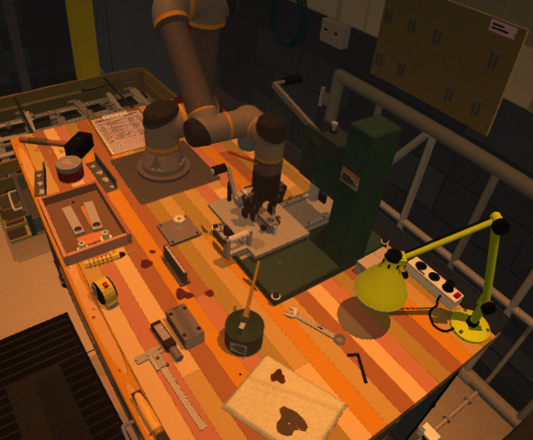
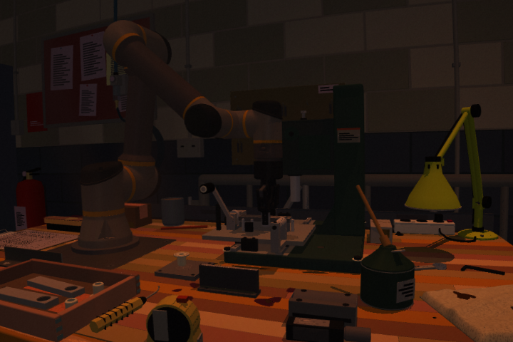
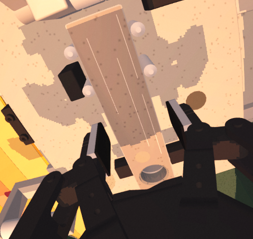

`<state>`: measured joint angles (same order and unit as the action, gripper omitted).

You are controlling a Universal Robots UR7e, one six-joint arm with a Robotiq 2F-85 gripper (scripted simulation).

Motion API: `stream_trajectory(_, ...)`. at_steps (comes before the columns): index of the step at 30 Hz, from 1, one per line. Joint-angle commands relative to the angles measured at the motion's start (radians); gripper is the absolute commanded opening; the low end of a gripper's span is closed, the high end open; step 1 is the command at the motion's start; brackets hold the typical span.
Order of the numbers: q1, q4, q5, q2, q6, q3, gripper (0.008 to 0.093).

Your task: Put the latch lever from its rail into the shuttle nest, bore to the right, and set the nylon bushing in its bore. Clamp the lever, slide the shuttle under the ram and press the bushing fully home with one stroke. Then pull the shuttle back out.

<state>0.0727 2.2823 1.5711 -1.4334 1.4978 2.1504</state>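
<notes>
The latch lever [image 3: 119, 85] lies flat in the shuttle nest [image 1: 262, 225], between white locating pins. Its bore [image 3: 153, 173] is at the end nearest the wrist camera and is empty. My gripper [image 3: 139, 133] is open, straddling the lever just above it, and holds nothing. In the side camera the gripper [image 1: 259, 208] stands over the shuttle plate in front of the green press [image 1: 352, 184]. The nylon bushing [image 1: 178, 219] sits on a small grey plate on the bench left of the shuttle. The clamp handle [image 1: 231, 182] rises at the shuttle's left rear.
The green press fills the space right of the shuttle. A wooden tray [image 1: 84, 222] with two spare levers sits at the left. A dark rail block [image 1: 176, 265], a pot with a brush [image 1: 243, 331], a wrench [image 1: 314, 324] and a yellow lamp [image 1: 385, 284] stand in front.
</notes>
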Motion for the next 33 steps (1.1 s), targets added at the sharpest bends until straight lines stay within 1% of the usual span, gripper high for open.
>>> stream_trajectory(1,0.000,0.000,0.000,-0.001,0.000,0.000,0.0580)
stream_trajectory(10,0.000,-0.012,0.000,-0.009,0.000,-0.006,0.0580)
stream_trajectory(24,0.000,-0.129,0.000,-0.074,0.000,-0.058,0.0580)
stream_trajectory(33,0.000,-0.152,0.000,-0.085,0.000,-0.069,0.0580)
